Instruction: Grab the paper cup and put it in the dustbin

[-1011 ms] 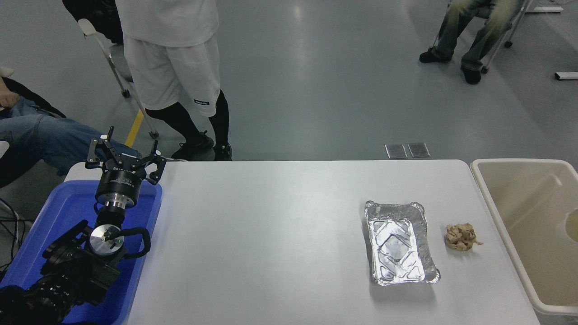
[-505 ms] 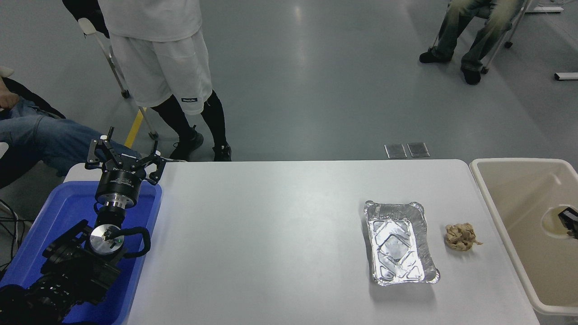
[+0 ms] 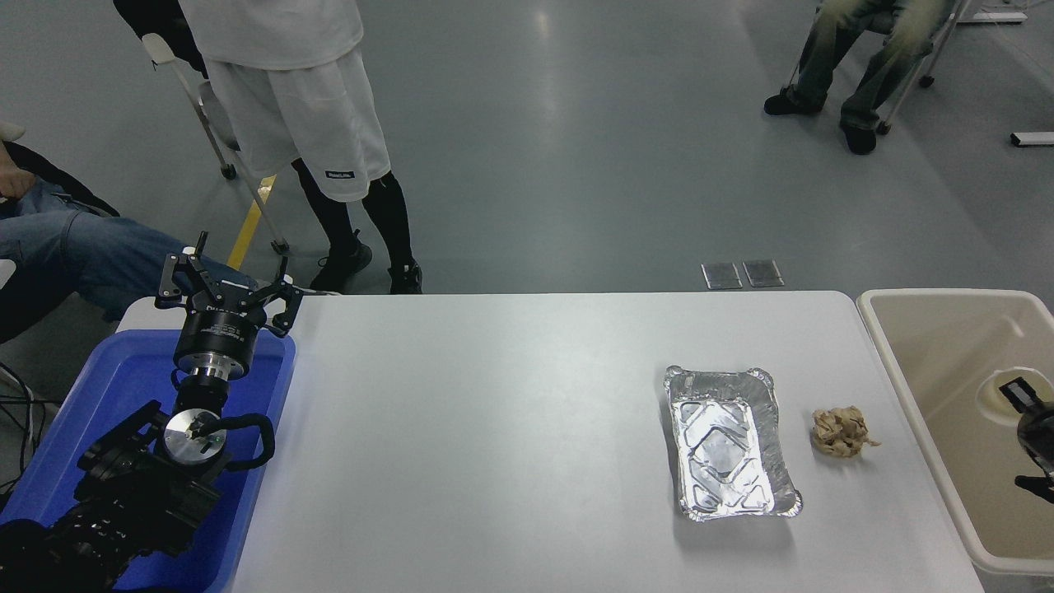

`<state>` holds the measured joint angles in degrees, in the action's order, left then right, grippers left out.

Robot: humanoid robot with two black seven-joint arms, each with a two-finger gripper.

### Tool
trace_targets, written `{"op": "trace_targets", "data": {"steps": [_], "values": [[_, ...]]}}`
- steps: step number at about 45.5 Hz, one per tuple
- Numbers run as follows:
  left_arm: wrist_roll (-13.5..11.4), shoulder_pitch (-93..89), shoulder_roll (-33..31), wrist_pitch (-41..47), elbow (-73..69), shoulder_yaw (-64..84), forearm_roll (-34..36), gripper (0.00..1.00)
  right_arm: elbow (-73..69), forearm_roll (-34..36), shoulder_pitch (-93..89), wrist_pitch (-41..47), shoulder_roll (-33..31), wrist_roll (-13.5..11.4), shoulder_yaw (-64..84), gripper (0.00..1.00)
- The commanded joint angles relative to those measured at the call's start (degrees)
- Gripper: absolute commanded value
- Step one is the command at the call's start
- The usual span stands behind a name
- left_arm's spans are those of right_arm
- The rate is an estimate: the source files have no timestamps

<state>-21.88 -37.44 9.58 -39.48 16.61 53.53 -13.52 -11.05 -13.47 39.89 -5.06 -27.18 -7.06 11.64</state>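
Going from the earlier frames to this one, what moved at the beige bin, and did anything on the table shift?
The right gripper has come into view at the right edge, over the dustbin. The paper cup inside the bin now shows more of its rim; whether it is gripped is unclear. A standing person stepped slightly. The foil tray, brown paper wad and parked left gripper over the blue bin stayed put.

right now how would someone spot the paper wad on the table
Start at the beige bin off the table's right end. Just left of its rim, on the white table, lies the paper wad, with the foil tray on its other side. It is small, brown and crumpled, unlike the shiny tray.
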Motion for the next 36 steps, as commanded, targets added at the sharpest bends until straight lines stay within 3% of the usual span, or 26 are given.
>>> {"op": "trace_targets", "data": {"steps": [1, 9, 16, 23, 36], "values": [[0.0, 0.0, 0.0, -0.1, 0.0, 0.0, 0.0, 0.99, 0.2, 0.1, -0.7, -0.7, 0.5, 0.0, -0.4, 0.0], [0.0, 0.0, 0.0, -0.1, 0.0, 0.0, 0.1, 0.99, 0.3, 0.1, -0.8, -0.8, 0.5, 0.0, -0.3, 0.01], [0.0, 0.0, 0.0, 0.0, 0.0, 0.0, 0.0, 0.99, 0.4, 0.0, -0.7, -2.5, 0.2, 0.0, -0.3, 0.66], [0.0, 0.0, 0.0, 0.0, 0.0, 0.0, 0.1, 0.99, 0.1, 0.0, -0.7, -4.9, 0.3, 0.0, -0.3, 0.97], [0.0, 0.0, 0.0, 0.0, 0.0, 0.0, 0.1, 0.99, -0.5, 0.1, -0.3, -4.7, 0.5, 0.2, -0.4, 1.0]]}}
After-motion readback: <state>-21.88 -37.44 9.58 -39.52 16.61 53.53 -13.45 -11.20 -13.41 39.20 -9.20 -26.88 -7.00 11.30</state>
